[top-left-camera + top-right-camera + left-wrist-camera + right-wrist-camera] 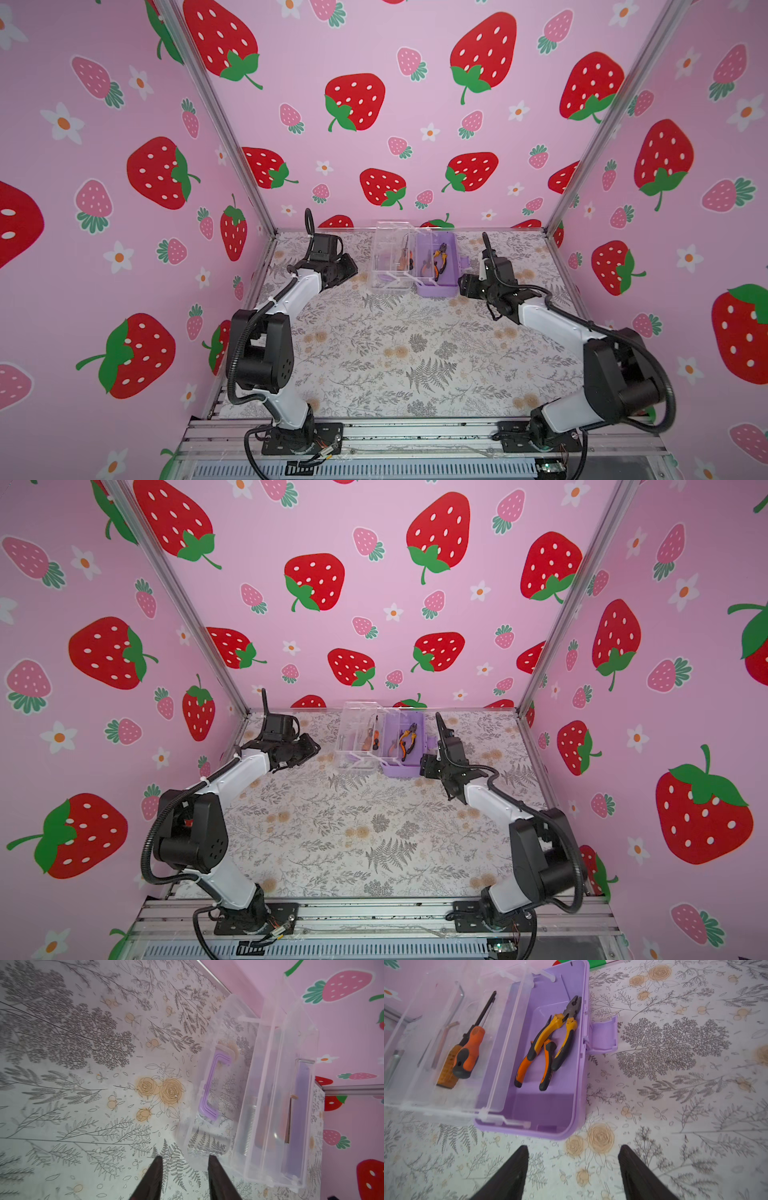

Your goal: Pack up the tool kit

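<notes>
The tool kit's lilac box (436, 289) (401, 769) stands open at the back of the table, and its clear lid (388, 266) with the lilac handle (209, 1088) is swung out to the left. Two pliers (564, 1028) lie in the lilac box (546, 1105). Two orange-handled screwdrivers (469, 1051) and metal bits (446, 1028) lie in the clear tray. My left gripper (185, 1157) (353, 268) is open and empty by the lid's near corner. My right gripper (573, 1147) (461, 284) hangs open and empty just right of the box.
The box's lilac latch (604, 1034) sticks out on its right side. The strawberry back wall (415, 199) rises directly behind the kit. A metal rail (415, 432) with both arm bases runs along the table's front edge.
</notes>
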Tool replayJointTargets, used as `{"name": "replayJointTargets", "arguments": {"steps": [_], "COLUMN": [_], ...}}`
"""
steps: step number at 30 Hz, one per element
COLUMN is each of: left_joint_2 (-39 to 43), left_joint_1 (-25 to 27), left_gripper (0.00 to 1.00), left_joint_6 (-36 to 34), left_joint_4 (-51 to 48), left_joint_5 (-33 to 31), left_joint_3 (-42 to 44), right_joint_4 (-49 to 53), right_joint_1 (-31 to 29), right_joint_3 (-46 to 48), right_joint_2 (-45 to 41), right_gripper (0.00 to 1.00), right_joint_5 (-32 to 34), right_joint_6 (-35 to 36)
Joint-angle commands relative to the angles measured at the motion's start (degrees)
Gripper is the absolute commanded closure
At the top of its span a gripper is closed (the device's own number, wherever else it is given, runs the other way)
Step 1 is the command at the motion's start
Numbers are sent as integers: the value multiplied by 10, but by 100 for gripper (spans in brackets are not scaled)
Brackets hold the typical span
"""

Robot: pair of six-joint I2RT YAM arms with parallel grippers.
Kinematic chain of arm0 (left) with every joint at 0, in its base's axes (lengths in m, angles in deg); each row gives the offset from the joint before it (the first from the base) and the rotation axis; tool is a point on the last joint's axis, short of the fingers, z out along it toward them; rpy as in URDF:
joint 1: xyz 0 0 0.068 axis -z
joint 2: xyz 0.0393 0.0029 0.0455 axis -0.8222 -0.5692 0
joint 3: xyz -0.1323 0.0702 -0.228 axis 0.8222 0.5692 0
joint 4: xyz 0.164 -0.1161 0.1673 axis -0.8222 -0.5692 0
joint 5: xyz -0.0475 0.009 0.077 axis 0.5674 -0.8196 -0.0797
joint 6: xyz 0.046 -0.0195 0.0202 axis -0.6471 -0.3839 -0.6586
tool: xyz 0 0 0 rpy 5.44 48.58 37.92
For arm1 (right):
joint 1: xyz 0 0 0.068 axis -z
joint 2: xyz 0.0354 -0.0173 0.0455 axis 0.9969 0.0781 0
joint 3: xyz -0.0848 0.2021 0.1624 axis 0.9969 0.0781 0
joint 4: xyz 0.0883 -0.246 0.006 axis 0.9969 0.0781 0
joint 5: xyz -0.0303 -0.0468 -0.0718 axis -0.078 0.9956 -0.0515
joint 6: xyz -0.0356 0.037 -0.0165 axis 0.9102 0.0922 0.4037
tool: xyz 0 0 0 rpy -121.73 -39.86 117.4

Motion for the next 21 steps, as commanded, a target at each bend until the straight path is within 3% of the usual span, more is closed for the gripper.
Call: {"name": "replayJointTargets", "arguments": {"steps": [1,8,14,21], "left_joint_2": [-35,-102,-139,-167], "left_joint_1": [3,0,0,5], "left_gripper": [58,56,56,57], "left_joint_6": [23,39,54,60], "left_joint_4": [85,127,170,195], "left_joint_5": [81,113,145,163], "left_joint_3": [3,5,8,11], "right_joint_4": [38,60,63,40], "right_joint_1": [7,9,10,11], "right_joint_3": [-67,-183,-224,-222], "right_joint_2": [73,197,263,296], "right_gripper": [28,29,34,48], "right_joint_5": [-37,-44,-60,-104], "right_joint_6": [21,27,27,4]}}
